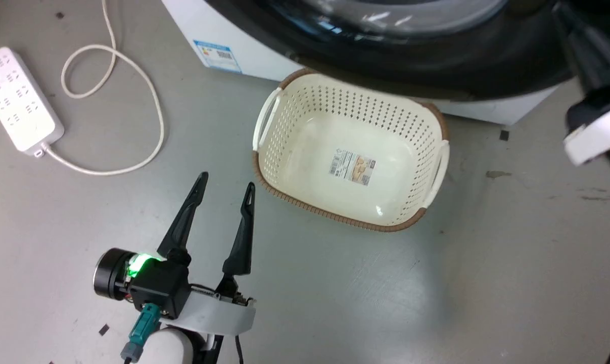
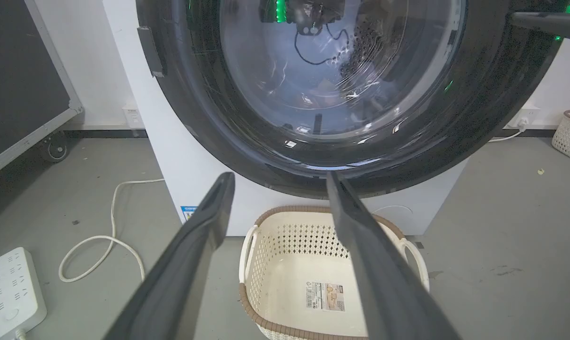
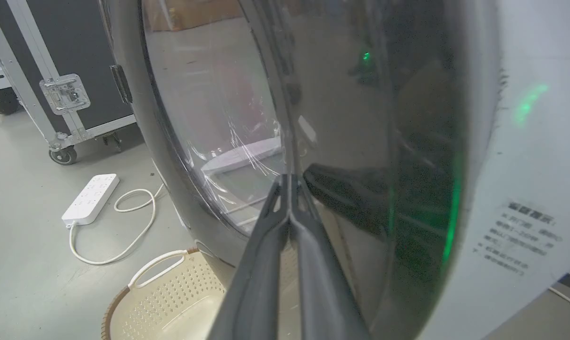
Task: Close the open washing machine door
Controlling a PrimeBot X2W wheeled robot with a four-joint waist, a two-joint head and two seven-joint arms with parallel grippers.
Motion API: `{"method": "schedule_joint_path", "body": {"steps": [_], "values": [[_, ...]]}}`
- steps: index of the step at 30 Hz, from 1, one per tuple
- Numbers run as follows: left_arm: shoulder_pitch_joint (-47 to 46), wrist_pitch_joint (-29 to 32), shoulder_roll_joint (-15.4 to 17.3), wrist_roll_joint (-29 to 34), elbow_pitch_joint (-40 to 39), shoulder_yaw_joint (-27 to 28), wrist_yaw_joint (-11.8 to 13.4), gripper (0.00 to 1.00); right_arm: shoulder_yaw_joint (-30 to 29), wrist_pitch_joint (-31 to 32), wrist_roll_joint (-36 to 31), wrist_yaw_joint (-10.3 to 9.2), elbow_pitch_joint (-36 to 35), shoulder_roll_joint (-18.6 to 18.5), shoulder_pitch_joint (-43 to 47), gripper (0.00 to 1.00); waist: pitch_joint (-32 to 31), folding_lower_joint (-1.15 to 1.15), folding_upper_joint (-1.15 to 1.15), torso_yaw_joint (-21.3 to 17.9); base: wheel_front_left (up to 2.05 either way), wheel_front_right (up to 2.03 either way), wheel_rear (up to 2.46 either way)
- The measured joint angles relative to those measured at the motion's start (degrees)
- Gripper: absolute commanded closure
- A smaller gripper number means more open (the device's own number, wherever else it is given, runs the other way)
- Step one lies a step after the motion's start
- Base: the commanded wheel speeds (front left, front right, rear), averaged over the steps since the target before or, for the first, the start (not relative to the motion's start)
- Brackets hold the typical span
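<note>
Your right hand (image 3: 289, 182) has its fingers together, tips against the door (image 3: 341, 118), which still stands well ajar from the washing machine (image 2: 190, 179). Push straight and firm till it latches. Left hand (image 1: 226, 182) idles, fingers apart, over the floor (image 1: 335, 303).

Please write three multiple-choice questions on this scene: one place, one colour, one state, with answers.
1. Where is the basket? A) on the floor before the washing machine B) atop the machine C) inside the drum
2. The power strip has which colour? A) black B) white C) red
3. The left gripper: how are its fingers? A) shut together B) gripping the basket C) apart, holding nothing
Answers: A, it rests on grey floor; B, white body; C, a gap shows between them.
</note>
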Motion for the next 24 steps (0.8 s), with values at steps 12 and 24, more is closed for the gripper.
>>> {"method": "schedule_joint_path", "body": {"steps": [12, 24], "values": [[-1.32, 0.00, -0.64, 0.42, -0.12, -0.08, -0.01, 0.00, -2.94, 2.01, 2.09, 0.53, 11.54, 0.71, -11.80, 1.00, 3.06, -0.01, 0.00, 1.57, 0.00, 0.00, 0.00], [-1.63, 0.00, -1.29, 0.33, 0.67, 0.42, -0.01, 0.00, -3.19, -0.26, 2.08, 0.58, 17.02, 3.00, -12.58, 1.00, 0.67, -0.01, 0.00, 1.52, 0.00, 0.00, 0.00]]}}
